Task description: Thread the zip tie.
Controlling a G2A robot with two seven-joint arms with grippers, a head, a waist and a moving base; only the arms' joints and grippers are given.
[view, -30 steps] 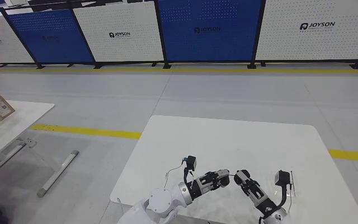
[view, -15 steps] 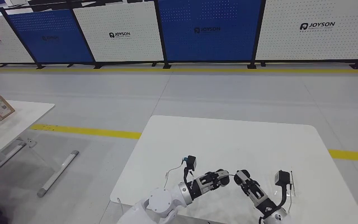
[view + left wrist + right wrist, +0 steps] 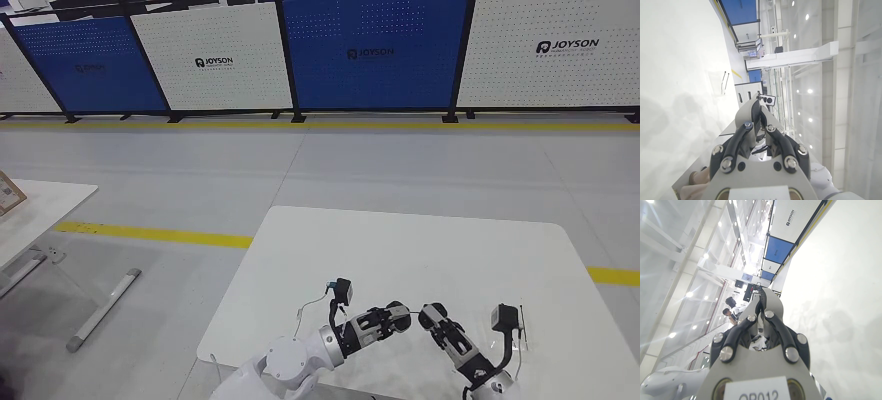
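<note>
Top view first: both arms are parked at the near edge of the white worktop (image 3: 400, 250), with the left pincer (image 3: 398, 316) and right pincer (image 3: 430, 316) close together, tips facing. On the left wrist cam, the left pincer (image 3: 758, 96) is pinched closed. Two black zip ties (image 3: 724, 82) lie side by side by the worktop's edge, well apart from it. On the right wrist cam, the right pincer (image 3: 761, 292) is closed too.

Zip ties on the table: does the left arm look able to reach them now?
Probably not: the right gripper and its arm stand between the left gripper and the zip ties, and the left gripper's shut jaws would need opening.
</note>
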